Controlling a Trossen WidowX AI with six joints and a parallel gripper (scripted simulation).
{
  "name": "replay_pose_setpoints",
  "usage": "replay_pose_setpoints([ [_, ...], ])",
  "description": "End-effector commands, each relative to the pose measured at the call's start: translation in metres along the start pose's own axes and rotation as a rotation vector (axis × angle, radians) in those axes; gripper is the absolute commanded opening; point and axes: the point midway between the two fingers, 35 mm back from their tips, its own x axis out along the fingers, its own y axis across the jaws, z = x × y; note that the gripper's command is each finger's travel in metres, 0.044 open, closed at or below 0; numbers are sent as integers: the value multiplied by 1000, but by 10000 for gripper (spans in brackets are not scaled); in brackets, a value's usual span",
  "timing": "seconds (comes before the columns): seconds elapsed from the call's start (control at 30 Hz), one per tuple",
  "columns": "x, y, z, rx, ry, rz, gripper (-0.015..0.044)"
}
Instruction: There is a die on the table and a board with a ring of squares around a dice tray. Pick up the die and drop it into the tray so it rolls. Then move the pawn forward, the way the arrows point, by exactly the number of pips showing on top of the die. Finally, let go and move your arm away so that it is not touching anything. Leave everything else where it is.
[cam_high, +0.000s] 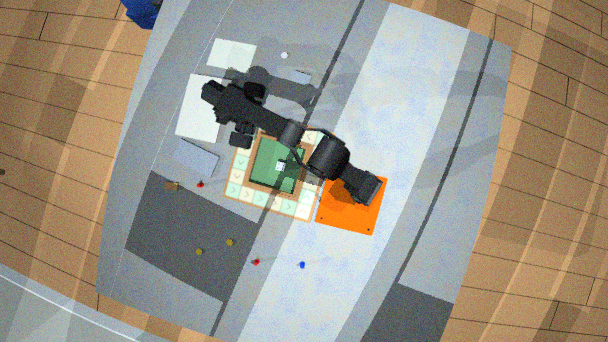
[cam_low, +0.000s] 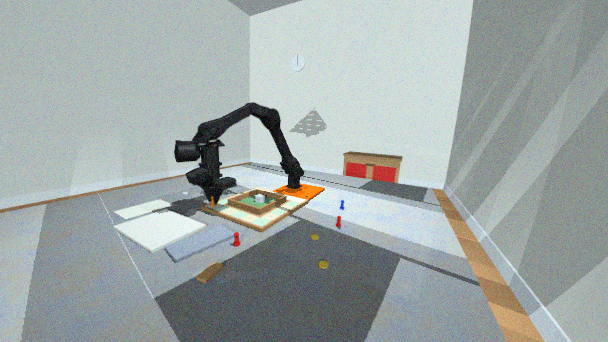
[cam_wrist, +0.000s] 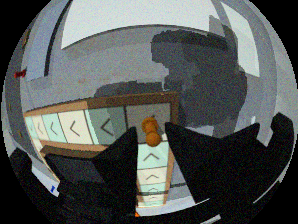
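The orange pawn (cam_low: 213, 201) (cam_wrist: 150, 131) stands on a corner square of the board (cam_high: 246, 194) (cam_low: 245, 219) (cam_wrist: 73, 127); the arm hides it in the top view. My gripper (cam_low: 212, 198) (cam_wrist: 150, 128) is low over that corner, with its fingertips apart on either side of the pawn. The wrist view shows a gap between each fingertip and the pawn, so the gripper is open. The white die (cam_high: 280, 165) (cam_low: 259, 198) lies inside the green-floored tray (cam_high: 267, 150) (cam_low: 243, 206). Its top pips are too small to read.
Red pawns (cam_high: 200, 184) (cam_high: 256, 261) (cam_low: 236, 239) (cam_low: 338, 221), a blue pawn (cam_high: 302, 264) (cam_low: 342, 204) and yellow discs (cam_high: 229, 242) (cam_low: 323, 264) stand or lie off the board. A wooden block (cam_high: 172, 185) (cam_low: 210, 272), blue-grey slab (cam_high: 196, 157) (cam_low: 200, 243) and white slab (cam_high: 197, 112) (cam_low: 159, 229) lie nearby.
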Motion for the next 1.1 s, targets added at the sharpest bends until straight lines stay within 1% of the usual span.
replay_pose_setpoints([
  [0.0,-1,0,0,0,-1,-1,210],
  [0.07,-4,0,0,0,-1,-1,263],
  [0.2,-47,0,0,6,1,1,368],
  [0.3,-50,0,0,6,1,1,440],
  [0.4,-52,2,-1,6,1,1,440],
  [0.47,-64,14,-13,7,2,2,440],
  [0.67,-108,64,-78,12,8,7,440],
  [0.83,-128,96,-140,16,13,10,440],
  [0.87,-123,82,-108,6,-1,6,440],
  [1.07,-123,82,-108,6,-1,6,440],
])
